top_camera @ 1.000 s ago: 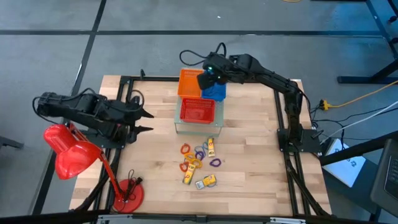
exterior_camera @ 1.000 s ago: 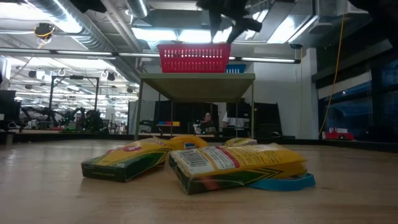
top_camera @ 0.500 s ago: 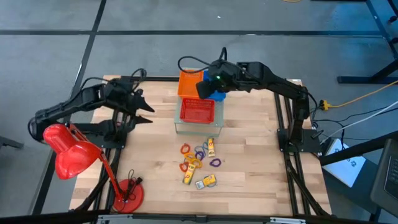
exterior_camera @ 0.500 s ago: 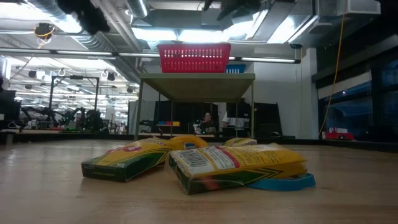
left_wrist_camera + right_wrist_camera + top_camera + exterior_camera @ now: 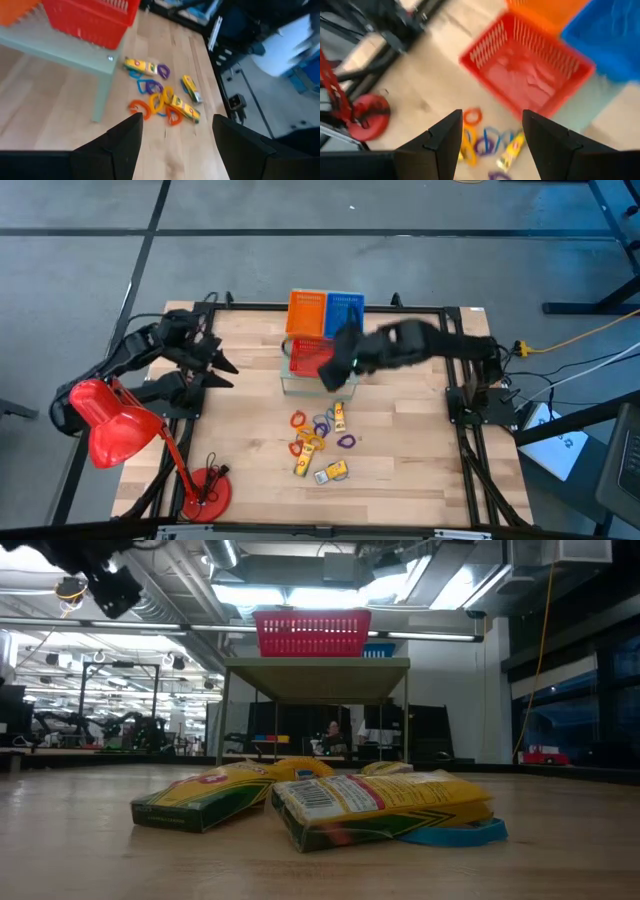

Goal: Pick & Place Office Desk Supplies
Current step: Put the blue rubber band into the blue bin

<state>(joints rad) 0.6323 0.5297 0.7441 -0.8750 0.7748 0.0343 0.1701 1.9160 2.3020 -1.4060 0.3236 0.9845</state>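
Crayon boxes (image 5: 310,802) legible only from table height; both end effectors (image 5: 175,135) (image 5: 492,132) apart, empty.

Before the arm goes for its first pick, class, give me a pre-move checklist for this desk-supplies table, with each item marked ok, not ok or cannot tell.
1. Right gripper jaws open and empty: ok; nothing shows between them in the right wrist view.
2. Left gripper clear of the work: ok; it waits over the table's left side, jaws open.
3. Supplies reachable: ok; the loops and crayon boxes lie loose on bare wood in front of the shelf.
4. Items separated for a clean pick: not ok; several overlap in the pile.
5. Red basket free to receive: ok; it looks empty in the right wrist view.
6. Red lamp out of the path: ok; it stands at the left edge.
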